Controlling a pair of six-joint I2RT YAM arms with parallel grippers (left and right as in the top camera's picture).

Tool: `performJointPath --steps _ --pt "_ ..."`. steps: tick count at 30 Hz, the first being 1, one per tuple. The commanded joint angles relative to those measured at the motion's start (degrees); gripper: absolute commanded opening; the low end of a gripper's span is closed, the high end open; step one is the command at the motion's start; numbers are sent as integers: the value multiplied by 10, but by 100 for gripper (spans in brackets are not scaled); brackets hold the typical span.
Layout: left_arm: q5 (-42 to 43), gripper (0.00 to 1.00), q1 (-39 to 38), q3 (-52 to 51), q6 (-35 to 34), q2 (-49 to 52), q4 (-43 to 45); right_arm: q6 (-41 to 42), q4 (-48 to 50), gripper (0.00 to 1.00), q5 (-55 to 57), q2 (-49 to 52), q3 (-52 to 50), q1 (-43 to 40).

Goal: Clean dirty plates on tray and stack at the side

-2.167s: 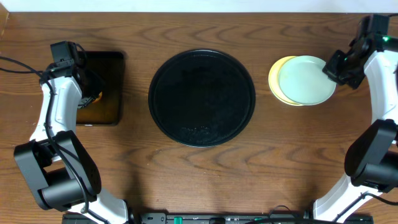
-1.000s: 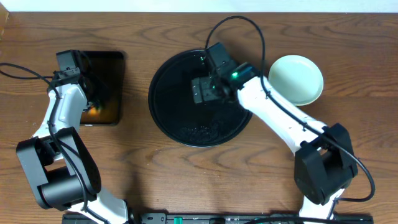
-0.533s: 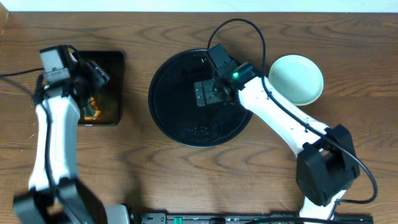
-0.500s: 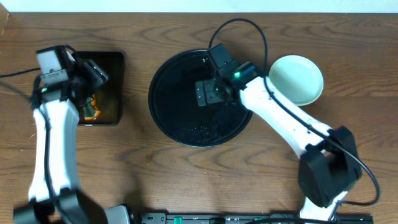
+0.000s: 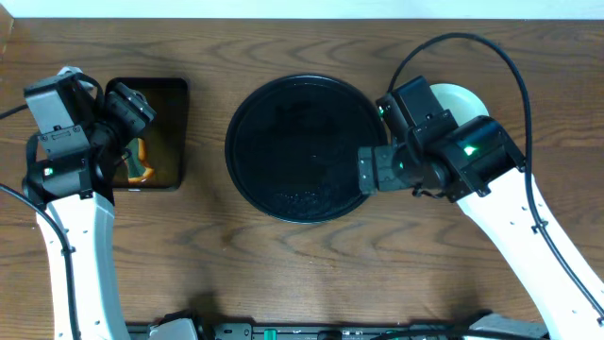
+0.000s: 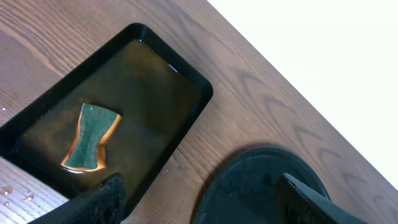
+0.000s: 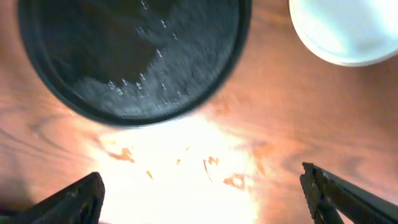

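Right of the bare tray [image 5: 283,142] the plates [image 7: 348,28] rest aside, job seemingly done; left claw [image 6: 202,186] and right claw [image 5: 370,172], wide open and empty, need only retreat.

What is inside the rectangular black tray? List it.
An orange-green sponge lies in the rectangular tray, alone on its visible floor. The near corner is hidden behind the left gripper.
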Motion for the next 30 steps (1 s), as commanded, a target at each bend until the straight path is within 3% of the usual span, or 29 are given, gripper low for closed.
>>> performJointPath --steps 1,20,26,30 --pt "2 77 3 6 -1 2 -2 2 -29 99 7 2 1 6" --pt "2 78 3 6 -1 2 -2 2 -67 99 29 3 -12 5" --pt "2 78 3 6 -1 2 -2 -28 80 99 52 -43 -122 5" --pt "2 78 3 6 -1 2 -2 -65 242 99 49 -113 -261 -11"
